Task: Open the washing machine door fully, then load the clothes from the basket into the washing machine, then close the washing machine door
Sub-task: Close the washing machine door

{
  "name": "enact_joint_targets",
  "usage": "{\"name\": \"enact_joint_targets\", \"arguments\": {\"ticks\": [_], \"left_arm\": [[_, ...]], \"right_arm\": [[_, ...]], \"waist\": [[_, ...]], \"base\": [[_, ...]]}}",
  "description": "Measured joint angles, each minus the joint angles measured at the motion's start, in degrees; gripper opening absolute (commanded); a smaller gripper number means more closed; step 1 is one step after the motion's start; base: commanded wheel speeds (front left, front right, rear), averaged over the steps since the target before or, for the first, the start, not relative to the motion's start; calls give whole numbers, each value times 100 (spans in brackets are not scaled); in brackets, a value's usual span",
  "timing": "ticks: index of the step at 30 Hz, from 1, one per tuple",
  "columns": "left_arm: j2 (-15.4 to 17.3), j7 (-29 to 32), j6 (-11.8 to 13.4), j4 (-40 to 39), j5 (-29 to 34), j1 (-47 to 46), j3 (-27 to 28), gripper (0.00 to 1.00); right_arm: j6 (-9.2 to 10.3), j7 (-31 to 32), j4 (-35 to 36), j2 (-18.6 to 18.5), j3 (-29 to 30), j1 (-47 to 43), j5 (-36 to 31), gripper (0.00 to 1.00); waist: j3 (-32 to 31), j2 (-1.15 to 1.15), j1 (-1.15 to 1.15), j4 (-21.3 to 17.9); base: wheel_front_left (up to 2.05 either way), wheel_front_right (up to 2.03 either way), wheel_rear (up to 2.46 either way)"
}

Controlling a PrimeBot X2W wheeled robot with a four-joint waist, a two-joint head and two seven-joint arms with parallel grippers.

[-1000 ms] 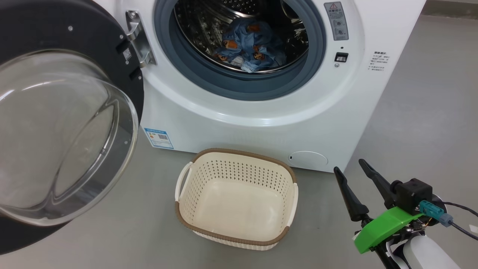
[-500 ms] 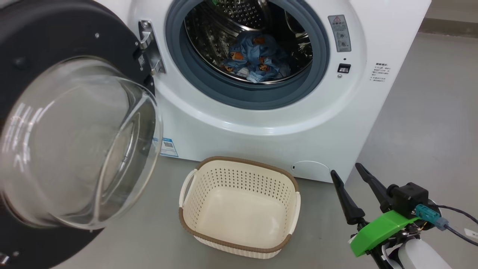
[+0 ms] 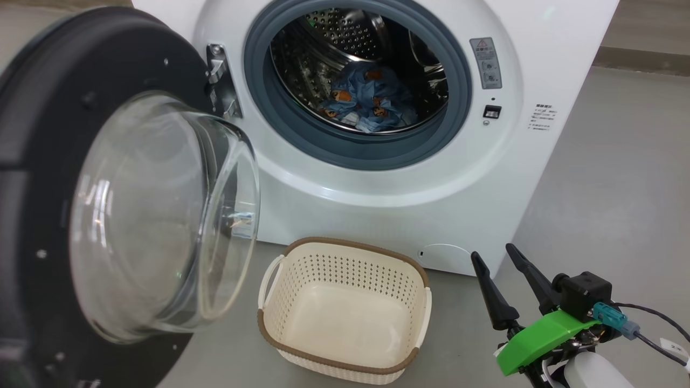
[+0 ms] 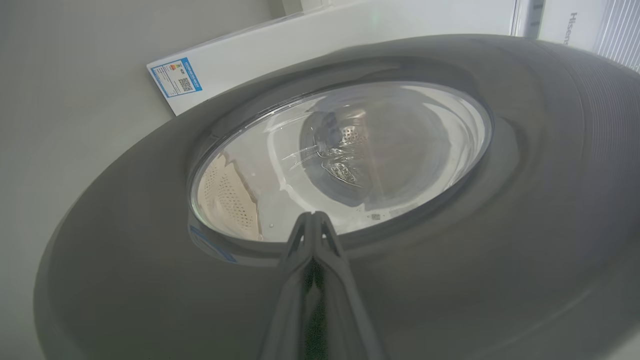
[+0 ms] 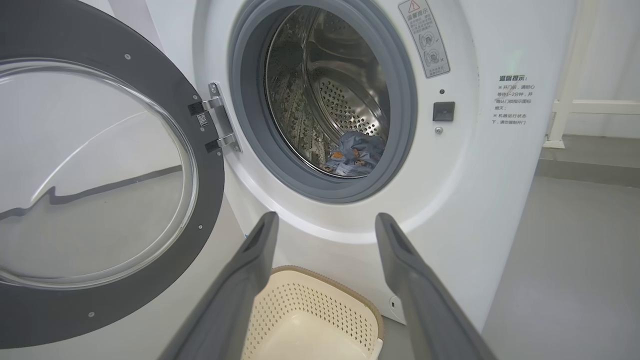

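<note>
- The clothes [image 3: 369,102] lie bunched low in the drum of the washing machine [image 3: 377,205] and the basket [image 3: 356,245] on the floor is empty, so the step in hand looks like shutting the washing machine door [image 3: 32,161].
- The door stands partly swung out on its hinge [image 3: 218,70], with the glass bowl facing the opening.
- The left claw [image 4: 312,220] is clenched on nothing, its tips at the door's outer face by the lower edge of the glass; whether they touch is hard to tell.
- Push on the black rim rather than the glass, well away from the hinge, and follow the door's arc.
- No fabric drapes over the grey gasket [image 3: 302,134], so nothing should catch.
- The right claw [image 3: 491,252] hangs released beside the basket; it is best kept out of the door's path.
- Finish with a firm press near the latch slot [image 3: 491,111].
</note>
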State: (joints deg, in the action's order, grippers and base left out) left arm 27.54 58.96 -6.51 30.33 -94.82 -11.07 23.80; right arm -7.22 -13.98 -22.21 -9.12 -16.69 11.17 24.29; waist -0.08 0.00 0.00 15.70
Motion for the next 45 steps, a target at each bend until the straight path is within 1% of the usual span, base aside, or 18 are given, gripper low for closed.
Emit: {"name": "enact_joint_targets", "arguments": {"ticks": [4, 7, 10, 13, 17, 20, 22, 29, 33, 36, 40, 45], "left_arm": [[-261, 200, 142, -822, -53, 457, -121, 0], [-526, 286, 267, -1481, -115, 847, -211, 0], [-786, 363, 423, -2103, -231, 1219, -323, 0], [-965, 444, 552, -2672, -250, 1518, -452, 0], [-1211, 398, 665, -3257, -227, 1705, -624, 0], [-1343, 377, 709, -3528, -183, 1724, -804, 0], [-1439, 320, 716, -3618, -135, 1723, -889, 0], [-1575, 49, 706, -3653, 135, 1673, -1009, 0], [-1651, -182, 683, -3460, 282, 1434, -1050, 0], [-1672, -208, 643, -3326, 334, 1245, -1072, 0], [-1796, -308, 595, -3222, 334, 1065, -1114, 0], [-1813, -432, 545, -3119, 419, 849, -1110, 0]], "right_arm": [[0, -25, -41, 23, -1, -1, 49, 100], [0, -31, -58, 36, 2, -7, 56, 100], [0, -31, -35, 43, 31, -26, 64, 100], [0, -32, 23, 42, 56, -36, 63, 100], [0, -32, 47, 41, 65, -131, 63, 100], [0, -32, 63, 45, 68, -132, 62, 100], [0, -32, 70, 48, 66, -132, 62, 100], [0, -32, 123, 49, 93, -130, 44, 100], [0, -32, 134, 63, 122, -128, 43, 100], [0, -32, 157, 83, 178, -126, 36, 100], [0, -32, 190, 133, 201, -120, 24, 100], [0, -32, 224, 172, 204, -116, -19, 100]], "waist": [[-45, 0, 0, -62], [-82, 0, 0, -142], [-115, 0, 0, -246], [-130, 0, 0, -371], [-134, 0, 0, -557], [-136, 0, 0, -710], [-135, 0, 0, -823], [-109, 0, 0, -1285], [-72, 0, 0, -1590], [-40, 0, 0, -1822], [5, 0, 0, -2121], [85, 0, 0, -2463]], "base": [[0, 0, 0], [0, 0, 0], [0, 0, 0], [0, 0, 0], [0, 0, 0], [0, 0, 0], [0, 0, 0], [0, 0, 0], [0, 0, 0], [0, 0, 0], [0, 0, 0], [0, 0, 0]]}}
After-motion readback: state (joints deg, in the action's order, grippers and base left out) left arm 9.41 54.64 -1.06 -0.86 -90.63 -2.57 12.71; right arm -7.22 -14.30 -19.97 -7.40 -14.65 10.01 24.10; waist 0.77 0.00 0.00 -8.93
